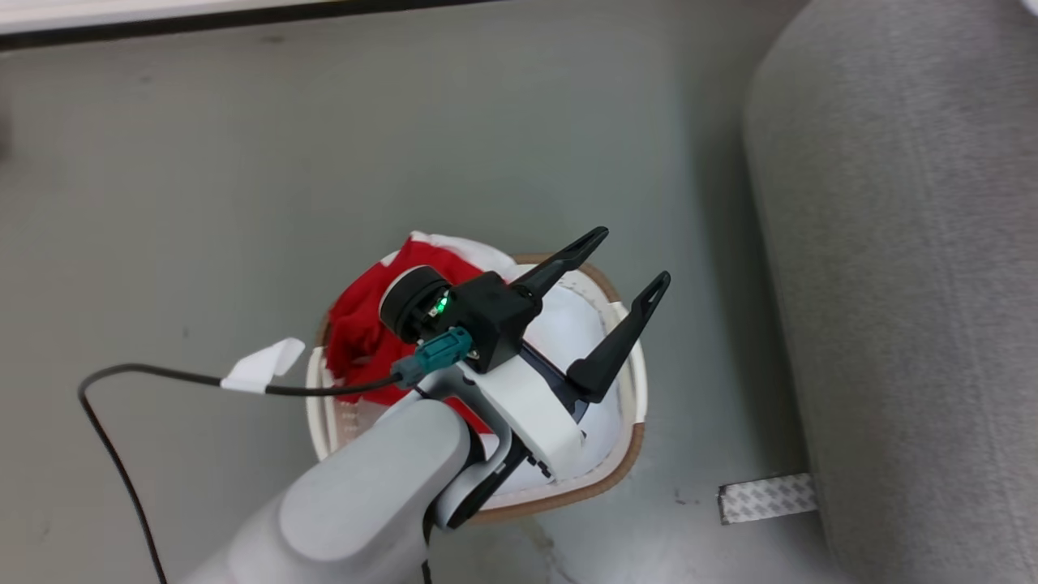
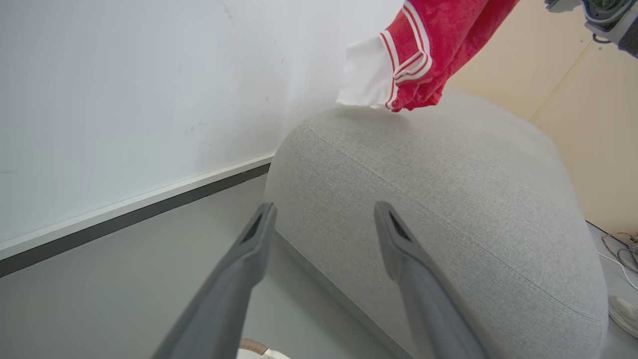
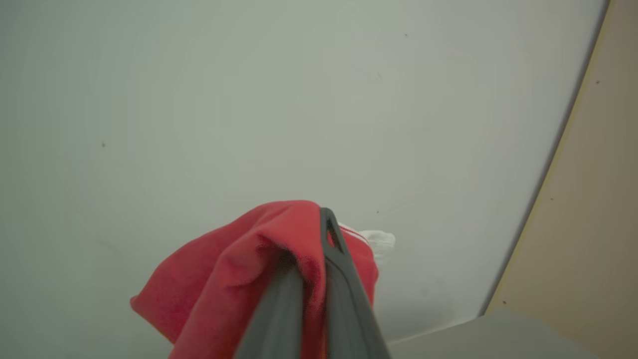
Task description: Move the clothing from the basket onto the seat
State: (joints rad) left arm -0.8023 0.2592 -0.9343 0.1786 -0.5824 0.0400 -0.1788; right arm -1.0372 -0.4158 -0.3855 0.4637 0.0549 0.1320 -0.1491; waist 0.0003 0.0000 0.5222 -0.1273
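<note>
The cream-white basket (image 1: 624, 462) with a brown rim stands on the floor, red clothing (image 1: 357, 324) with white panels bunched in its left part. My left gripper (image 1: 635, 255) hovers over the basket, open and empty, its fingers pointing toward the grey seat (image 1: 908, 284). In the left wrist view the open left gripper (image 2: 325, 206) faces the seat (image 2: 448, 199), and a red garment (image 2: 423, 55) with white striped trim hangs just above the seat's top. In the right wrist view my right gripper (image 3: 316, 229) is shut on that red garment (image 3: 234, 269), which drapes over its fingers.
A strip of grey tape (image 1: 766, 496) lies on the floor between basket and seat. A black cable (image 1: 162, 375) with a white tag (image 1: 263, 365) trails left of the basket. A wall with a dark baseboard (image 2: 124, 219) runs behind. Cables (image 2: 620, 244) lie beyond the seat.
</note>
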